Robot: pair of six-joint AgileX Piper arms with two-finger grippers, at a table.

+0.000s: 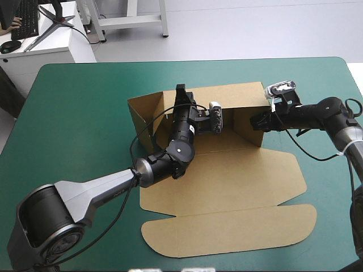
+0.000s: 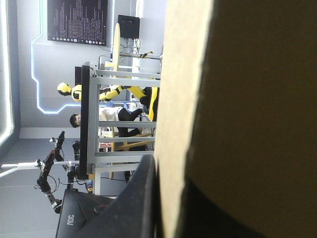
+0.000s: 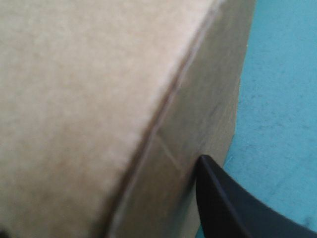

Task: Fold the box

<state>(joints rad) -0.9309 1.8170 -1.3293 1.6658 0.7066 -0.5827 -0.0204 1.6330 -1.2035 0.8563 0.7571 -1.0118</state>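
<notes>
Where the left gripper (image 1: 181, 95) met the box (image 1: 170, 207), I found it closed on board. In its wrist view one black finger (image 2: 138, 198) stood on one side of a panel's edge, a dark shape sat just across it, and the sheet ran between them. From above, that hold was on the near edge of the raised top panel, toward its left end. The left arm reached in over the floor (image 1: 227, 143) from the near left.

For the right gripper (image 1: 256, 120), I could not tell whether it was wide or closed, because board hid too much of it in its wrist view. I noted it straddling the right wall's edge, one finger inside, at that wall's near end. Its wrist view showed a creased corner of the box close ahead, with bare cover beside it.

Box condition:
- The far wall was upright.
- The left wall (image 1: 140, 116) was upright and met the far wall at the corner.
- The right wall was raised.
- The floor lay flat on the teal-green cover (image 1: 79, 113).
- Nearer me, the front panel (image 1: 238, 181) and the lid (image 1: 227, 229), which has rounded ends, lay flat and unfolded.

The box sat about the table's middle, clear of every edge.
</notes>
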